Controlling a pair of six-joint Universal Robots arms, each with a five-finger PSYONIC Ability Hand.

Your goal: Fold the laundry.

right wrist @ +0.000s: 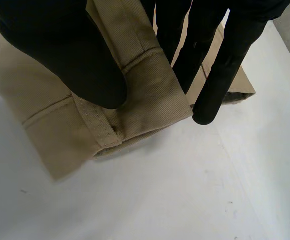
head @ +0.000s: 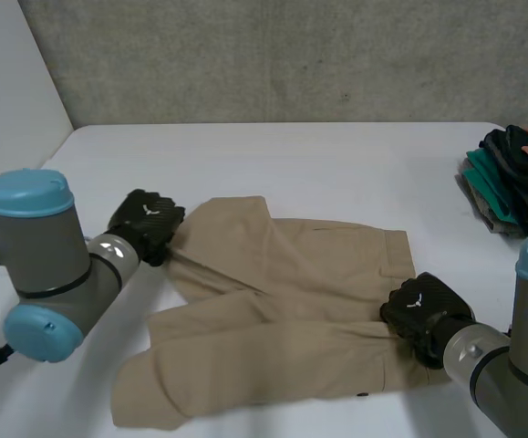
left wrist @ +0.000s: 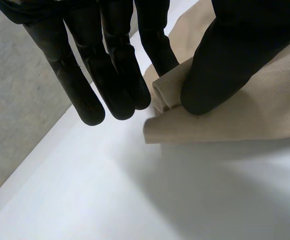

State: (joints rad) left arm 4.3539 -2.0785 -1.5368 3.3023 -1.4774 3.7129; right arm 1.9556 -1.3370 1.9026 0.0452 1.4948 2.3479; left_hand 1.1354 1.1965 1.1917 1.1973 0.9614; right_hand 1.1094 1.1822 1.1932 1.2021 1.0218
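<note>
On the table (head: pixel 336 164), left hand (head: pixel 145 224) and right hand (head: pixel 423 310) each pinch tan trousers (head: pixel 282 274) in closed fingers (right wrist: pixel 225 65).

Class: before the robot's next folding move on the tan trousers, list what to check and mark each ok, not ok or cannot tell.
1. Left hand pinches an edge of the trousers: ok.
2. Right hand pinches the waistband: ok.
3. Trousers lie smooth: not ok, they are creased and bunched.
4. Bare table beyond the trousers for folding: ok.
5. Pile of clothes apart from the trousers: ok.
6. Both pinches firm enough to lift: cannot tell.
</note>
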